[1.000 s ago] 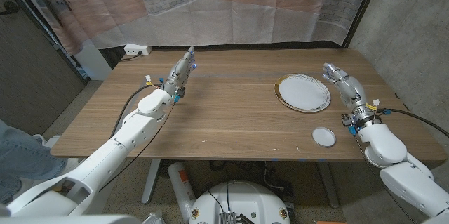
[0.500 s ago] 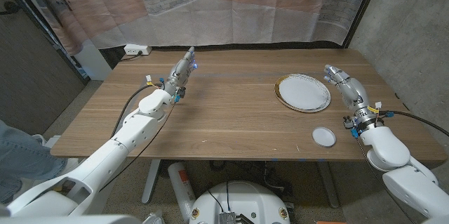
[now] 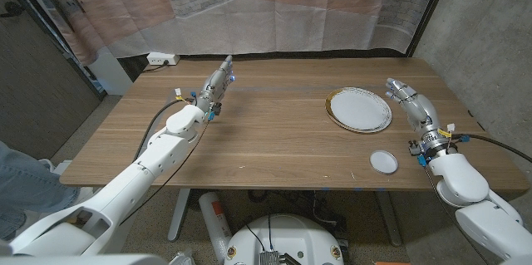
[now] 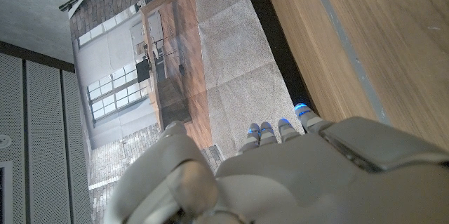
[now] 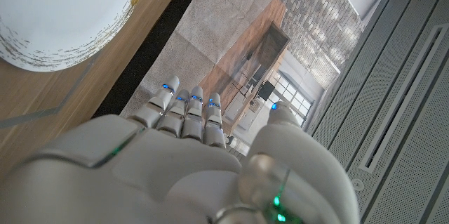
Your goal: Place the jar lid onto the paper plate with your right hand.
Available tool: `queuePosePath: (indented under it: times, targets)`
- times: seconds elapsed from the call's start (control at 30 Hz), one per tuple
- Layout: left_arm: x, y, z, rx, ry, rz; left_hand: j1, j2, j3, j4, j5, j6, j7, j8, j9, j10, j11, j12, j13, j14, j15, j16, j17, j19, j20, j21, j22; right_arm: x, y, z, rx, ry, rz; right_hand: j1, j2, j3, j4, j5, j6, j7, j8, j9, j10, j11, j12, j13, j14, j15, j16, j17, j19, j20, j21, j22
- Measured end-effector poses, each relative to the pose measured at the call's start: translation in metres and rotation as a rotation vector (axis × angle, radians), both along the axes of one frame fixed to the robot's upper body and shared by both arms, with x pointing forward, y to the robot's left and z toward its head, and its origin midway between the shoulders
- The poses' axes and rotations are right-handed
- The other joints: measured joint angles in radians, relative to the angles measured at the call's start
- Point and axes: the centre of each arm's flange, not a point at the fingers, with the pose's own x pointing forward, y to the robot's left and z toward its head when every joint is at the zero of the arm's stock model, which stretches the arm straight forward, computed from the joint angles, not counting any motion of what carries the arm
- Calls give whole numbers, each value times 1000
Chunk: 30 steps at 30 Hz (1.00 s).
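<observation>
1. Where the two earlier head pictures are compared with this one, the right hand (image 3: 407, 99) has drawn slightly back toward the table's right edge, and its wrist sits a little nearer the front edge; the jar lid (image 3: 384, 161), paper plate (image 3: 358, 109) and left hand (image 3: 218, 82) have not shifted.
2. Right hand: released, fingers straight and together, grasping nothing. It stands just beside the plate's right rim, apart from it. Its wrist camera shows the fingers (image 5: 184, 112) reaching past the table's far edge, with the plate (image 5: 56, 13) cut off at the picture's border.
3. Left hand: fingers extended toward the far edge at the table's far left part, holding nothing. Its palm side is hidden in its own wrist view (image 4: 295, 175).
4. Jar lid: white, round, lying flat near the front right corner, well apart from the plate and untouched.
5. Surroundings: a white power strip (image 3: 161, 59) lies on the table at its far left corner; a backdrop printed with a room scene hangs behind the table. A person's blue-clad leg (image 3: 21, 174) is cut off beside the left edge.
</observation>
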Motion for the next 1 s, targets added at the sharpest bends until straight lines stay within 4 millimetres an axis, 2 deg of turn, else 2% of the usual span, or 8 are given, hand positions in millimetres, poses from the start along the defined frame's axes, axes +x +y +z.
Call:
queuePosePath:
  times: [0.17,1.0]
  targets:
    - [1,0,1,-1,-1,-1,5,5,0,0,0,1,1,0,0,0,0,0,0,0,0,0,0,0,0,0,0,-3,1,-3,0,2,0,1,1,4,-4,0,0,0,0,0,4,-4,0,0,0,0,0,0,6,-6,-4,0]
    - [2,-4,5,13,-11,-13,9,9,-3,-3,-4,13,2,0,0,0,0,0,0,0,0,0,0,0,0,-11,4,-18,-2,-19,0,25,-18,6,7,8,-8,-7,4,-3,0,0,7,0,0,0,5,-5,0,0,9,-2,-11,0]
